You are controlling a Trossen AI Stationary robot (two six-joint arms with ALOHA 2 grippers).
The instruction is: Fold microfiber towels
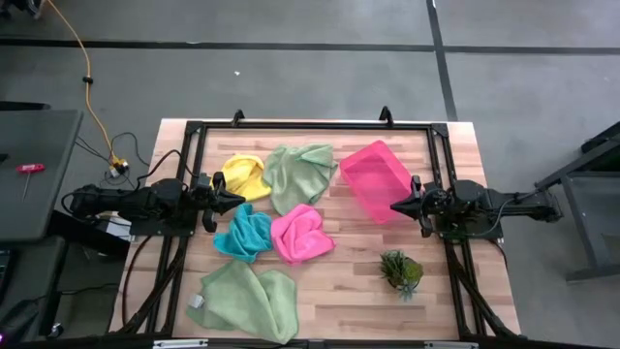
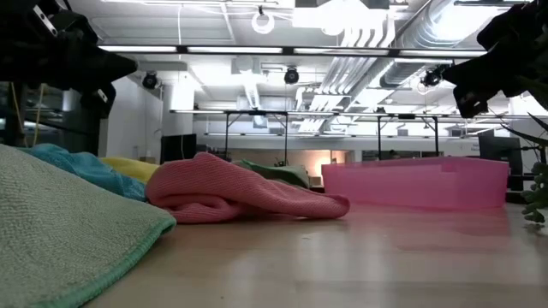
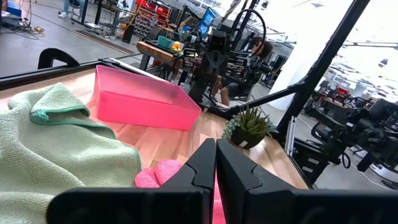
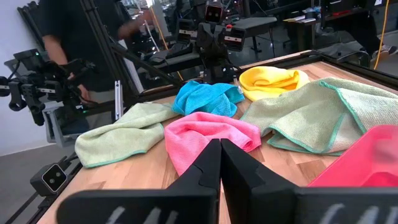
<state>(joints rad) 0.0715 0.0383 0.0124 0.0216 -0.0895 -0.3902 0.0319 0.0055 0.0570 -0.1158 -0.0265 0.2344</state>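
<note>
From above, I see five towels lying crumpled on the counter [image 1: 358, 281], none folded: the yellow towel [image 1: 244, 176] and a green towel [image 1: 298, 173] at the far side, the teal towel [image 1: 244, 233] touching the pink towel [image 1: 302, 235] in the middle, and a second green towel [image 1: 250, 299] at the near edge. My left hand [image 1: 235, 198] hovers by the yellow towel, fingers together and holding nothing; my right hand [image 1: 397, 206] waits over the tray [image 1: 376, 176], also closed and empty. A plant [image 1: 401, 271] stands apart.

At counter height, the pink towel [image 2: 248, 198] sits in a loose heap; the tray [image 2: 419, 184] looks empty, though its inside is hidden.

The left wrist view shows rumpled green cloth [image 3: 56, 143].

The right wrist view shows all five bunched. I judge folding has not begun; everything remains.
</note>
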